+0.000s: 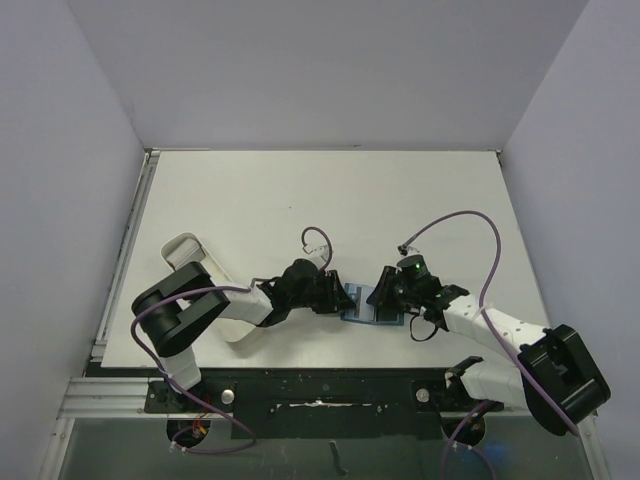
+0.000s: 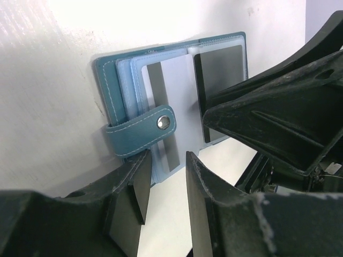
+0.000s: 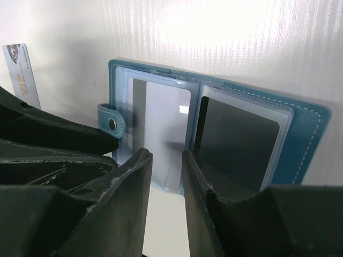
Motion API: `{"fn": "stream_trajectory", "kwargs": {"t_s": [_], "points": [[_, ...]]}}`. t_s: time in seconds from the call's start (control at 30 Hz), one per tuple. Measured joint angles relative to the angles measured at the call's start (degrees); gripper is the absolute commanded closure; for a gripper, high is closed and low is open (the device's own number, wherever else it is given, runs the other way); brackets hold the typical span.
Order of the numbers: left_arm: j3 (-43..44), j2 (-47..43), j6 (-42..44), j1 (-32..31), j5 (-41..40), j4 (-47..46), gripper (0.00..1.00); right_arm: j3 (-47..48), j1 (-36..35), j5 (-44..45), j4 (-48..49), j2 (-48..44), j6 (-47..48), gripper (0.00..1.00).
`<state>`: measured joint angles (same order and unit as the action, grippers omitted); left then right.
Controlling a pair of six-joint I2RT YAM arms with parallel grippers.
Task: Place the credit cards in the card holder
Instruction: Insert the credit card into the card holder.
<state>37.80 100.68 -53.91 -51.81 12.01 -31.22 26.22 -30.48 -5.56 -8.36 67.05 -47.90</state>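
Note:
The card holder [image 1: 362, 303] lies open on the table between my two grippers. It is teal, with clear sleeves and a strap [image 2: 140, 132] carrying a snap stud. One sleeve holds a pale credit card [image 2: 170, 88], the other a dark card [image 2: 221, 75]. My left gripper [image 2: 165, 160] stands open at the holder's near edge, one finger against the strap, with a sleeve's edge and table showing in the gap. From the opposite side my right gripper [image 3: 165, 156] is open over the middle sleeve's edge [image 3: 166, 184]. Another pale credit card [image 3: 21, 72] lies beyond the holder.
A long white tray [image 1: 185, 247] lies at the left, partly under my left arm [image 1: 190, 310]. Cables loop above both wrists [image 1: 470, 220]. Grey walls close in the table's far and side edges.

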Motion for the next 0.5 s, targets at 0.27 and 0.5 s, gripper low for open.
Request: {"fn": "stream_trajectory", "kwargs": {"t_s": [0.27,0.5], "points": [[-1.1,1.0,-1.3,0.0,0.4,-5.0,0.68,-0.9,0.0,0.1,0.2,0.5,-0.6,0.73],[-1.7,2.8,-2.4,0.0,0.9,-8.1,0.68,-2.0,-0.1,0.0,2.6,1.4,-0.8,0.79]]}}
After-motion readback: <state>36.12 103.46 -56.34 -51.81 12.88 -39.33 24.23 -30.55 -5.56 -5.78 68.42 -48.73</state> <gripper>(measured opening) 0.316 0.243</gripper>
